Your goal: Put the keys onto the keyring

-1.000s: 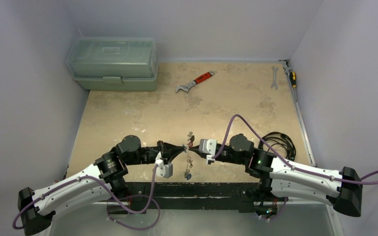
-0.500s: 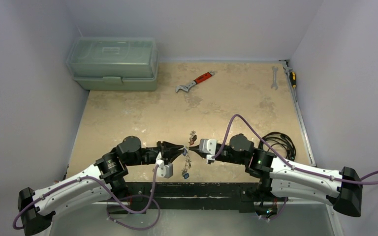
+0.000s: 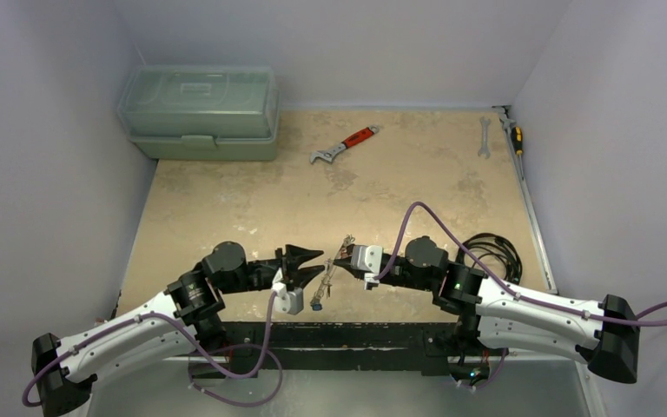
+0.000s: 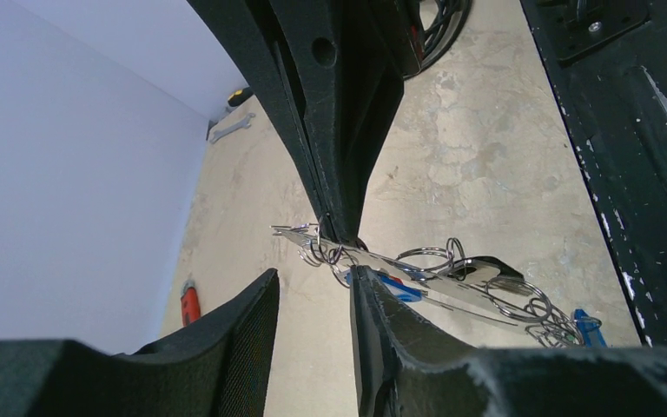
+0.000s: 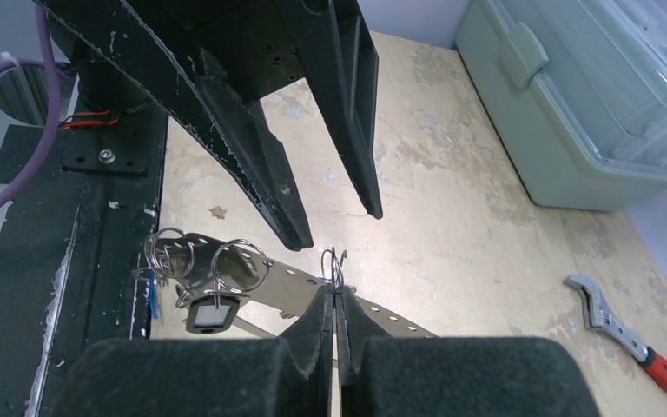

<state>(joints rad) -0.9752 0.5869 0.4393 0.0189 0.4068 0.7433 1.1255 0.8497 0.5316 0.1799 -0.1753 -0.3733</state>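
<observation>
Keys (image 5: 219, 274): silvery, bunched on small split rings, with a black tag (image 5: 210, 314) and a blue tag (image 4: 395, 287) among them. They hang by their rings from a flat silvery metal strip with holes. Location: near middle of the table (image 3: 226, 200), between the tips of the two arms and just ahead of their bases. Long axis: in the top view the bundle reads as one slim line. Its far end reaches past the right fingertips and its near end slants toward the table's near edge and a little to the left. In the left wrist view the same line runs away from the pinch point, with the tagged keys gathered at the far, lower end. Whether that low end touches the table cannot be told. Right gripper (image 5: 334, 295): fingers clenched tight on a small wire ring on the strip, a short arc of which stands up above the pads. Left gripper (image 3: 320, 261): fingers parted with nothing between them, their tips just beside the bundle; contact cannot be told. Also on the table, well apart from the bundle: a green plastic toolbox (image 3: 200, 109) at the far left, a red-handled wrench (image 3: 345, 145) at far centre, a silver spanner (image 3: 484, 137) and a screwdriver (image 3: 514, 135) at the far right, and a coil of black cable (image 3: 495, 252) beside the right arm.
</observation>
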